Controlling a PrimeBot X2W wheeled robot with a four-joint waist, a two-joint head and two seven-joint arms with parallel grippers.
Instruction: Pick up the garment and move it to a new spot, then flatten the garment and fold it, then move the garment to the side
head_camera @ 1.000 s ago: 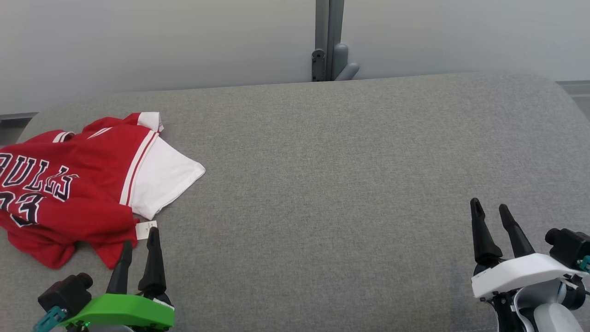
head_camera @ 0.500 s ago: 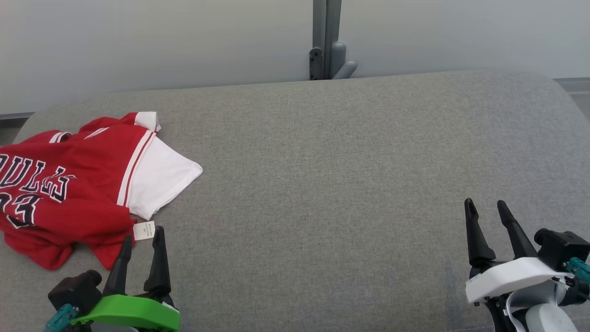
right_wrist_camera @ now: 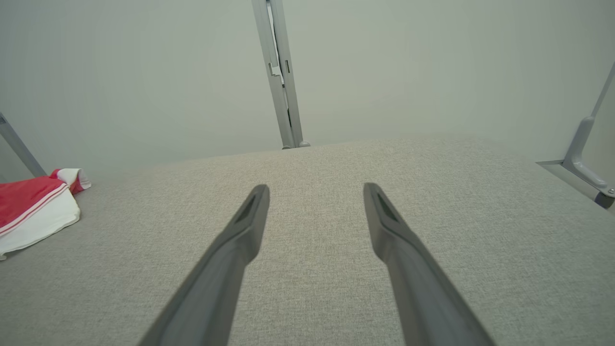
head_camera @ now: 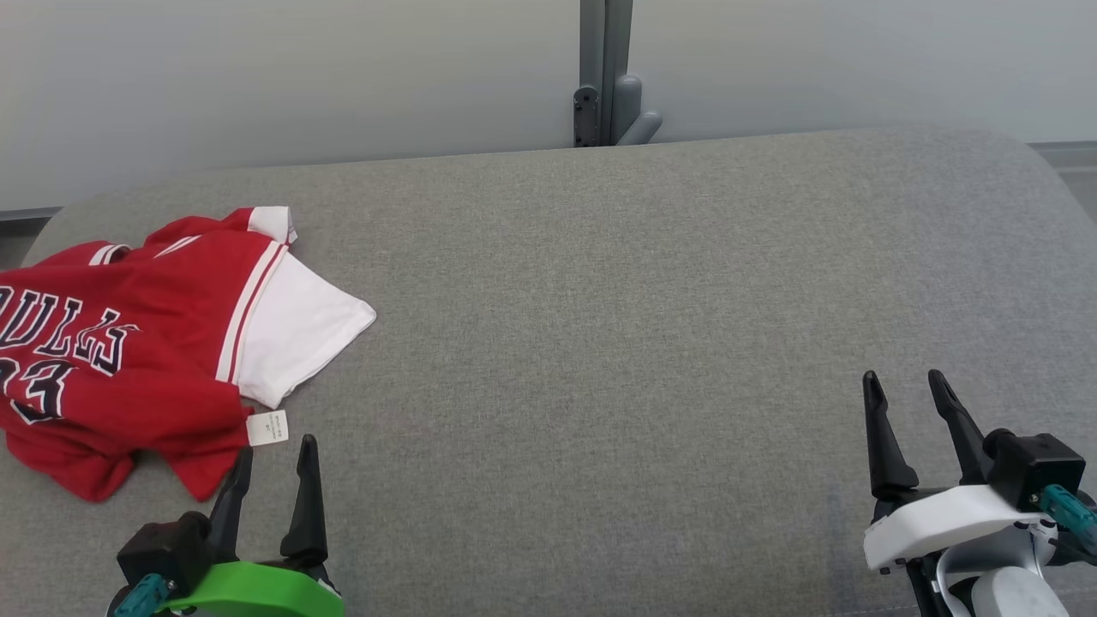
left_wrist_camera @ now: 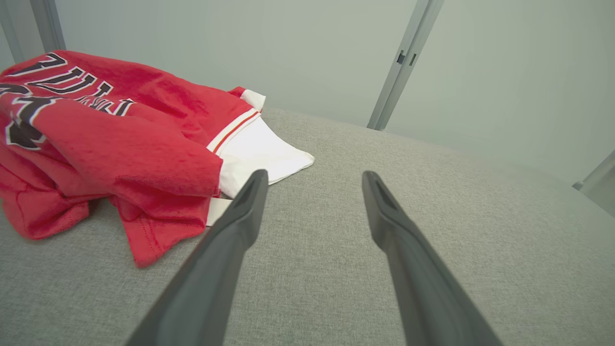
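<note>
Red garment [head_camera: 128, 343]: crumpled heap, left edge of head view, on grey fabric worktop [head_camera: 617, 326].
Left gripper [head_camera: 277, 446]: jaws spread, empty, just beside its near hem.
Right gripper [head_camera: 903, 375]: jaws spread, empty, lower right.
Progress: nothing visibly done; pick-up, flattening, folding, setting aside remain.

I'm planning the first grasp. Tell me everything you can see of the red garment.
The red garment is a soft-looking jersey with a white sleeve, striped trim and dark white-edged lettering, upright in the head view. It lies crumpled, folded over itself, at the left of the grey cushion, cut off by the picture's edge. A white tag pokes out at its near hem. Only the cushion touches it; the open left gripper sits just short of the tag.
</note>
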